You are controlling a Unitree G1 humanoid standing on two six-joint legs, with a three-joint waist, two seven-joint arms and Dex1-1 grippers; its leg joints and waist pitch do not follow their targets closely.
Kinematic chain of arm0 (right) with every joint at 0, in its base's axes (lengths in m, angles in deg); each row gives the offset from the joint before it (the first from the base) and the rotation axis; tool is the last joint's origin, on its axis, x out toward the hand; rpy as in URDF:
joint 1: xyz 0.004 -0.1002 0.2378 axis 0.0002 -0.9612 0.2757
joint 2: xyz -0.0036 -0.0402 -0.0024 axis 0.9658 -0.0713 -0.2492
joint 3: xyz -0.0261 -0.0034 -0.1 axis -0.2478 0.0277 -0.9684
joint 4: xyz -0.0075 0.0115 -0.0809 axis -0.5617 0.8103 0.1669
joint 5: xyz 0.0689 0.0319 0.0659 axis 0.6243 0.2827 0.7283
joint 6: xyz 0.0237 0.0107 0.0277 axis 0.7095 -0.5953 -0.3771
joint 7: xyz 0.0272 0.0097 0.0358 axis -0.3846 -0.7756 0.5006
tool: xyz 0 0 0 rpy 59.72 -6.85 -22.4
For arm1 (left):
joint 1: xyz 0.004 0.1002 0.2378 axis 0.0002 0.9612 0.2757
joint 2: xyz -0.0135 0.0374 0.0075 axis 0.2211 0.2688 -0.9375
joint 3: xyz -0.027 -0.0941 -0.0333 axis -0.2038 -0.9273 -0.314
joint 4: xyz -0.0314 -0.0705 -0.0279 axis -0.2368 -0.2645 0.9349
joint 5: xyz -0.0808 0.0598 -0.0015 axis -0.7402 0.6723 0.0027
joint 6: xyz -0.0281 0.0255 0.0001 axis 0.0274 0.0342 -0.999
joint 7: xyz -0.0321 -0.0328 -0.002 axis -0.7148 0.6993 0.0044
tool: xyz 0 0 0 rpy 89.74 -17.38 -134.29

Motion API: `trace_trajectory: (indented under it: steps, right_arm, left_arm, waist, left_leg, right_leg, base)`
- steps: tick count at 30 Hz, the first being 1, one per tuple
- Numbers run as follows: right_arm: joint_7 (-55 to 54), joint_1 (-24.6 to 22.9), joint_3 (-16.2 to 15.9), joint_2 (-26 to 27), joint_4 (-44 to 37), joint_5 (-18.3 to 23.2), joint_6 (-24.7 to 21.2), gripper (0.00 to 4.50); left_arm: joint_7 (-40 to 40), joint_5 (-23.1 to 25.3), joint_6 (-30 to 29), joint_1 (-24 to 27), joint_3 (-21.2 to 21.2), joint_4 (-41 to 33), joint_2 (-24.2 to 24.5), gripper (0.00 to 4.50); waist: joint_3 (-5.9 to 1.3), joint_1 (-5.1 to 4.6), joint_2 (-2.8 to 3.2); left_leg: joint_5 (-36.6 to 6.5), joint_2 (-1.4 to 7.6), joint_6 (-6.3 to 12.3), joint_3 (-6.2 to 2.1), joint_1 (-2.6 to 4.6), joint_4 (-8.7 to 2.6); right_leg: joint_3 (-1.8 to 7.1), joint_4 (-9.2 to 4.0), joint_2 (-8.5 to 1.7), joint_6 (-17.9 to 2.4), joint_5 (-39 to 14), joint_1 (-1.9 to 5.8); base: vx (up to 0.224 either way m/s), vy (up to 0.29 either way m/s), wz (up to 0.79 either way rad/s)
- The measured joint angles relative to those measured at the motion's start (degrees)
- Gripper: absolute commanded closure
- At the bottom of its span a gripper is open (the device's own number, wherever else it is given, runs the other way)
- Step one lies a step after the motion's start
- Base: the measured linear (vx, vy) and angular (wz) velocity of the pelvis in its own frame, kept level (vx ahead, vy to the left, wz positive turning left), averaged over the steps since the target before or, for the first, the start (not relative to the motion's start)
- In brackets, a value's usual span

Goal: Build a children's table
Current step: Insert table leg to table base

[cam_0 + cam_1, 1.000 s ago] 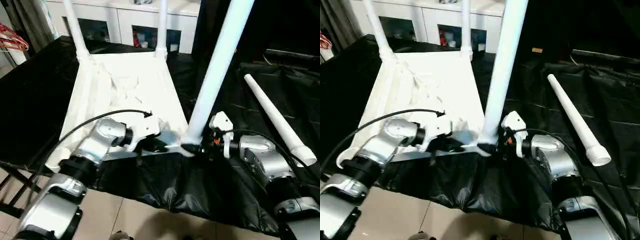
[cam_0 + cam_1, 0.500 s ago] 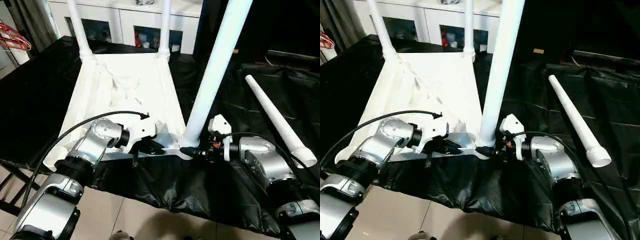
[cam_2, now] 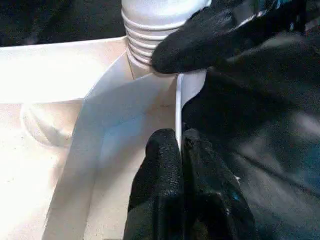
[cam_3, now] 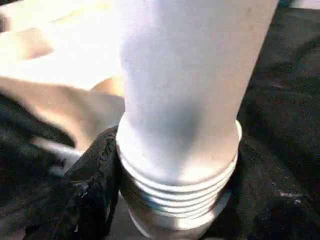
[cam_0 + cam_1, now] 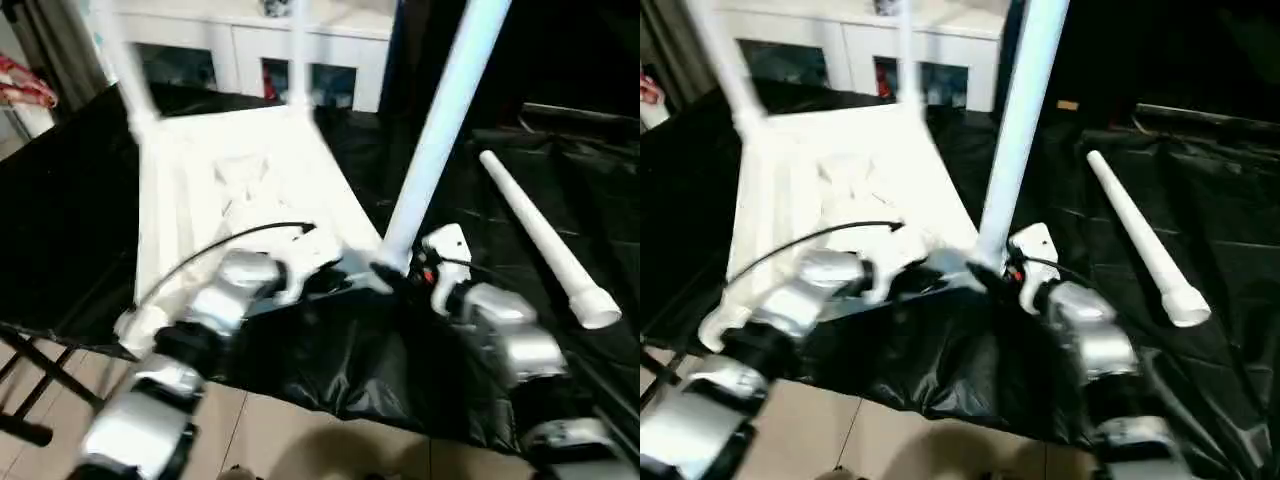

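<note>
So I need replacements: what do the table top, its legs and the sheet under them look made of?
Table top: white, smooth, likely moulded plastic, thin rim, ribs underneath. Upright leg: same white plastic, probably hollow, with moulded ridges at its base. Loose leg matches. Black sheet: thin glossy film, creased and shiny, probably plastic.

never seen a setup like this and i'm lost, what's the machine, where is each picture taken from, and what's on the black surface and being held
It is a two-armed humanoid robot. Two pictures come from cameras in its head, looking down over its silver forearms; the other two come from a camera on each wrist.

On the black-covered surface lies a white children's table top, upside down, with three legs standing in its corners. A fourth leg lies loose to the right.

The left claw is shut on the top's thin near edge. The right claw is around the ribbed base of the nearest leg, at its corner socket.
</note>
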Motion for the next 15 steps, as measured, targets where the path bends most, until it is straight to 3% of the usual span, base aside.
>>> trace_trajectory:
  steps: [4, 5, 6, 12, 15]
  right_arm:
    - [-10.00, 1.57, 0.79, 3.53, 2.91, -1.96, 1.42, 1.76]
    - [-10.31, 1.55, 0.82, 3.69, 3.29, -2.02, 2.19, 1.21]
    - [-10.46, 1.56, 0.82, 3.75, 3.54, -2.05, 2.69, 1.07]
    - [-6.63, 1.52, 1.40, 2.99, 3.54, -1.54, 3.20, 0.58]
    - [-1.98, 1.42, 0.13, 0.44, 3.12, -1.43, 3.26, 0.45]
  left_arm:
    - [5.24, 1.19, -1.28, -0.51, 0.05, 1.27, -2.80, 4.50]
    - [5.33, 1.20, -1.30, -0.51, 0.05, 1.29, -2.83, 4.50]
    - [5.36, 1.21, -1.30, -0.51, 0.04, 1.29, -2.84, 4.50]
    - [2.87, 1.22, -0.88, -0.11, 0.22, 0.29, -2.32, 4.50]
    - [-2.08, 0.81, 0.62, 1.19, 0.76, -2.12, -0.95, 4.50]
  waist:
    - [-0.13, -0.42, 0.09]
    - [-0.18, -0.47, 0.17]
    - [-0.22, -0.57, 0.23]
    - [-0.24, -0.51, 0.25]
    - [-0.28, 0.01, 0.32]
  left_leg:
    - [-0.01, 0.00, -0.01, -0.18, 0.17, -0.11]
    - [-0.01, 0.00, 0.00, -0.18, 0.14, -0.20]
    - [-0.01, -0.02, 0.00, -0.17, 0.10, -0.25]
    - [-0.01, -0.04, 0.02, -0.15, 0.08, -0.25]
    - [0.00, -0.03, 0.03, -0.12, 0.07, -0.44]
  right_leg:
    - [-0.24, -0.50, 0.00, 0.14, 0.03, 0.46]
    - [-0.26, -0.71, 0.00, 0.22, 0.08, 0.53]
    - [-0.25, -0.88, 0.00, 0.28, 0.12, 0.55]
    - [-0.16, -0.81, 0.00, 0.29, 0.14, 0.61]
    - [-0.16, -0.75, 0.00, 0.30, 0.14, 0.58]
  base:
    - [0.000, 0.000, 0.00]
    - [0.000, 0.000, 0.00]
    - [0.000, 0.000, 0.00]
    - [0.000, 0.000, 0.00]
    - [0.000, 0.000, 0.00]
